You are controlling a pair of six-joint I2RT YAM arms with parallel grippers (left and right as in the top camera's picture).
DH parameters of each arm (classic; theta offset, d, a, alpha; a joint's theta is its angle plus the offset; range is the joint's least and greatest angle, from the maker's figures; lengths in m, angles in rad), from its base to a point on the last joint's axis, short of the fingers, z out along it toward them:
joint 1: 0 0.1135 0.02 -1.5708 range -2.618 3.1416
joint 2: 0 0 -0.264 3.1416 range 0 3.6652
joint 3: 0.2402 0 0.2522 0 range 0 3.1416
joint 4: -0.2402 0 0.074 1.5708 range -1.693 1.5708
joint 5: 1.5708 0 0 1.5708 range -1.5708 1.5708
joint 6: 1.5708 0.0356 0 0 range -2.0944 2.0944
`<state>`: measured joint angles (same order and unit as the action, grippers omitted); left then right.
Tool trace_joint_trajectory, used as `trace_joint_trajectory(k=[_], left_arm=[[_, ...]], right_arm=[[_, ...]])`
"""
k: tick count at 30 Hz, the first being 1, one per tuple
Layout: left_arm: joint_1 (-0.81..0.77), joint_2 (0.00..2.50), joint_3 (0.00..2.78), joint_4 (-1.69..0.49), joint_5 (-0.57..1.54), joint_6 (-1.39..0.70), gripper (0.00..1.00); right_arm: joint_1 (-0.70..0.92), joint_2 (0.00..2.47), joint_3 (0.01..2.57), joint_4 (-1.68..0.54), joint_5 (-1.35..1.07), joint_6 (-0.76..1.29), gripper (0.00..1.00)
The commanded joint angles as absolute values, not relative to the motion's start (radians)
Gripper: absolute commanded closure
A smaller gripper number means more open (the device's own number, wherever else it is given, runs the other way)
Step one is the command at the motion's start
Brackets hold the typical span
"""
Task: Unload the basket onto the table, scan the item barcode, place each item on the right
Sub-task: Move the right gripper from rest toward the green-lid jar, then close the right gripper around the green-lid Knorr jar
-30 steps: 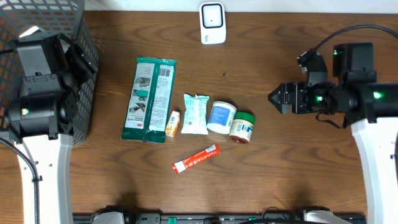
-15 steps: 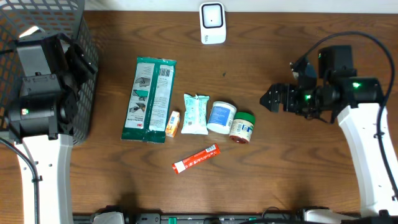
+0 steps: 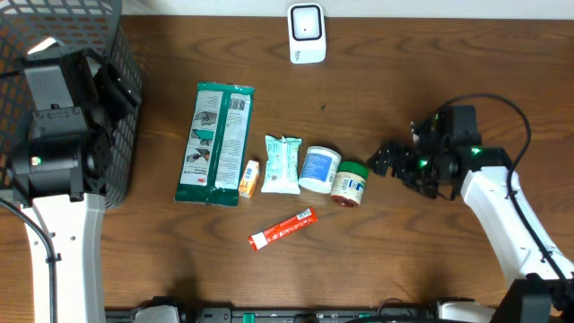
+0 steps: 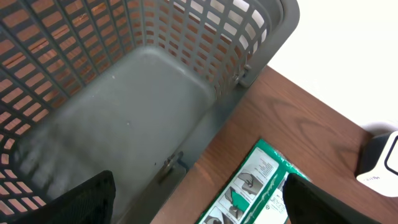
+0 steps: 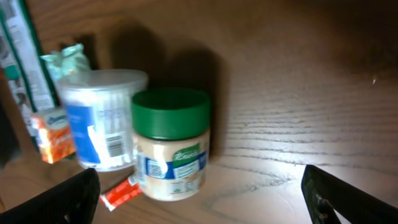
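Right jaws stand wide apart and empty, their dark fingertips (image 5: 348, 199) showing at the opposite lower corners of the right wrist view, low over the wooden bench (image 3: 413, 269). Just ahead of these jaws, near but untouched, is the green-lidded jar (image 5: 171, 143), its label turned toward them. Against the jar's far side is the white tub (image 5: 102, 118) with a blue label. Beyond the tub, in a row running away from the jaws, lie the pale green packet (image 3: 282, 164), the small orange box (image 3: 249, 178) and the large green pack (image 3: 215, 144). The red sachet (image 3: 282, 228) lies apart from the row, on the robot's side of it. The white scanner (image 3: 307, 33) sits at the bench's far edge, well apart from both pairs of jaws. Left jaws are likewise apart and empty, held above the grey basket (image 4: 143, 106), whose rim shows between them. The large green pack lies ahead of them, past the basket's wall.
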<state>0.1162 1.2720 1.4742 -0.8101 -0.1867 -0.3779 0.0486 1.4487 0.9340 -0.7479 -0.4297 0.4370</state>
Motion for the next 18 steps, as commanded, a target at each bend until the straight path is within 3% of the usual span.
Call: trace_joint_trajectory(k=[1, 18], left_arm=[[0.119, 1.274, 1.478, -0.811, -0.196, -0.376, 0.16], [0.119, 1.274, 1.478, -0.811, -0.196, -0.376, 0.16]], right_arm=[[0.076, 1.450, 0.889, -0.713, -0.427, 0.494, 0.02], [0.244, 1.451, 0.903, -0.614, -0.305, 0.571, 0.01]])
